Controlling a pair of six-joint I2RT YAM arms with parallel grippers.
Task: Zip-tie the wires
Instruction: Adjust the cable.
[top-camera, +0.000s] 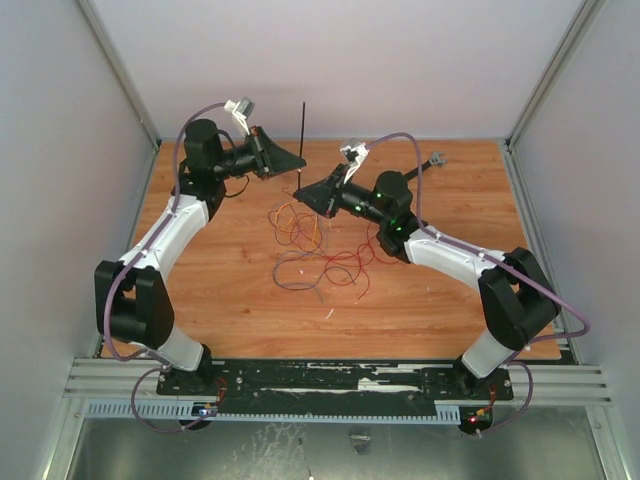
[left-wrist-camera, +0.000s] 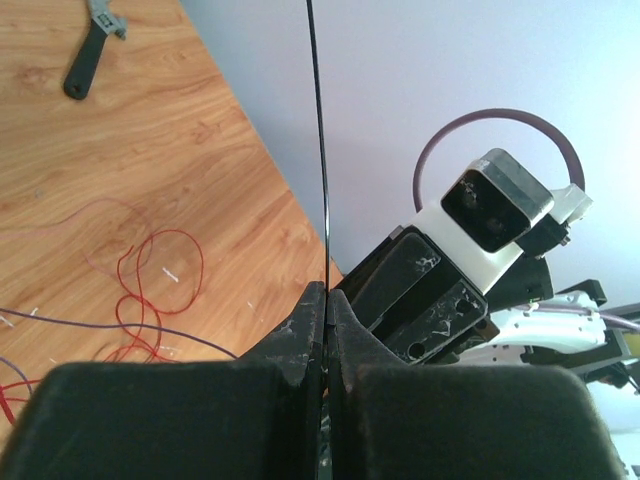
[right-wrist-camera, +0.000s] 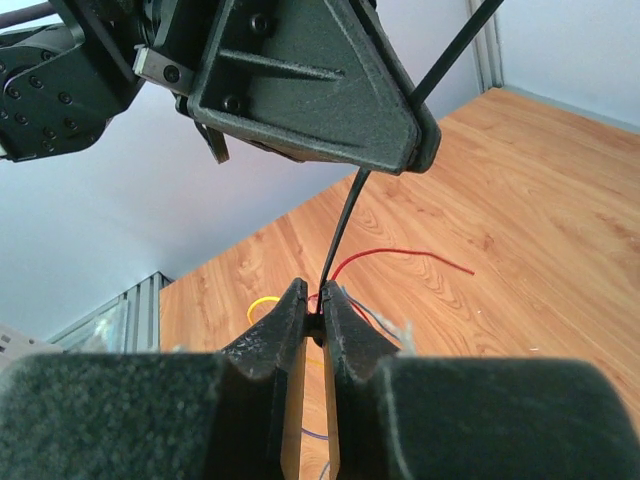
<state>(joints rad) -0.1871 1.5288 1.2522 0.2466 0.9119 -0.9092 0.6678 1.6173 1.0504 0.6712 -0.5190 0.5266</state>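
The zip tie stands upright as a thin black strip above the middle back of the table. My left gripper is shut on it partway up; in the left wrist view the zip tie rises straight out of the closed left gripper. Just below, my right gripper is shut on the strip's lower end, and in the right wrist view the zip tie leaves the right gripper and passes between the left gripper's fingers. The wires, mostly red, lie loose on the wood beneath both grippers.
A short black tool with a grey head lies near the back right of the table. Grey walls stand close around the back and sides. Purple cables loop over both arms.
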